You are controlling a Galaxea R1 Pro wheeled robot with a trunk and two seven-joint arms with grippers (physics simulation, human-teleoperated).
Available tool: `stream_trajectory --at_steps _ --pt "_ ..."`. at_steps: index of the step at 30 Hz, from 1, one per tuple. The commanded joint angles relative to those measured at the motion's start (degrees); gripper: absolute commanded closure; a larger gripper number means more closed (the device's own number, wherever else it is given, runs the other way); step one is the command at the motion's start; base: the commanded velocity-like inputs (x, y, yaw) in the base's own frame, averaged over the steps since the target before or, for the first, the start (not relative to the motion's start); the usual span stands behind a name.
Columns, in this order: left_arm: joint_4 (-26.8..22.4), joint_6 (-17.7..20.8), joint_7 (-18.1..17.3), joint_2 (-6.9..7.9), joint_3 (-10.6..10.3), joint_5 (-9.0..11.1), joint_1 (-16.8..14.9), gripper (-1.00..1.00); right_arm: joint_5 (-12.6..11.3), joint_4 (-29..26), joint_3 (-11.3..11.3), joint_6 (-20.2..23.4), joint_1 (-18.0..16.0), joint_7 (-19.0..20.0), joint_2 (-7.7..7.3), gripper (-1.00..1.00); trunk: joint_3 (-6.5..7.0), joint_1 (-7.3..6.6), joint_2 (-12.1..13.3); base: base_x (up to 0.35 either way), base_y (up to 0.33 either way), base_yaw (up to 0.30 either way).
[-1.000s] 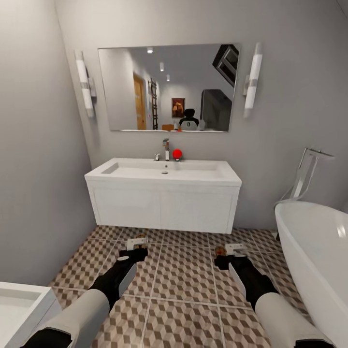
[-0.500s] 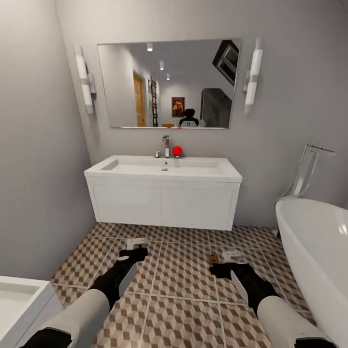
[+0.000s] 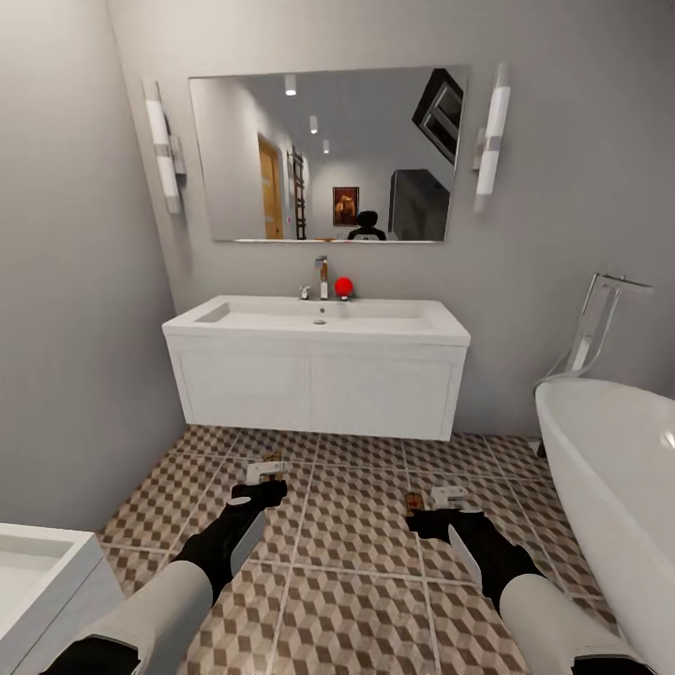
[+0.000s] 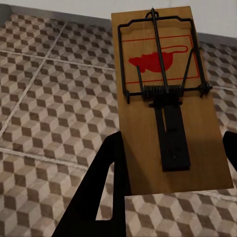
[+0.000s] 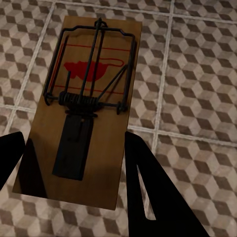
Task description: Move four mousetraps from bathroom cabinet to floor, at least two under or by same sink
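Note:
My left gripper is shut on a wooden mousetrap, held above the cube-patterned bathroom floor in front of the white wall-hung sink. In the left wrist view that mousetrap sits between the black fingers, red mouse print up. My right gripper is shut on a second mousetrap, low over the tiles off the sink's right end. The right wrist view shows this mousetrap clamped between the fingers. The cabinet and the other mousetraps are out of view.
A white oval bathtub with a metal floor tap fills the right side. A small white unit stands at the lower left. Grey walls close in on the left and behind the sink; a red ball sits by the sink's tap.
The whole view has shifted a little, so the camera moved. My right gripper with its mousetrap has dropped lower and nearer to me. The left gripper holds about the same place.

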Motion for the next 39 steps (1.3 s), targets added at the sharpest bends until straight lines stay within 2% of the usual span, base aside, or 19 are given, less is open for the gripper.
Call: stream_trajectory --at_steps 1,39 --pt "-0.13 0.29 0.47 0.05 -0.49 0.49 -0.03 1.0 -0.05 -0.11 0.07 0.33 -0.02 0.26 -0.02 1.0 -0.24 0.22 -0.44 0.0 0.0 0.0" --pt "-0.15 0.23 0.39 0.11 -0.62 0.42 -0.03 1.0 0.12 -0.11 0.07 -2.26 -0.02 0.12 0.05 1.0 -7.07 8.56 -15.68 0.0 0.0 0.0"
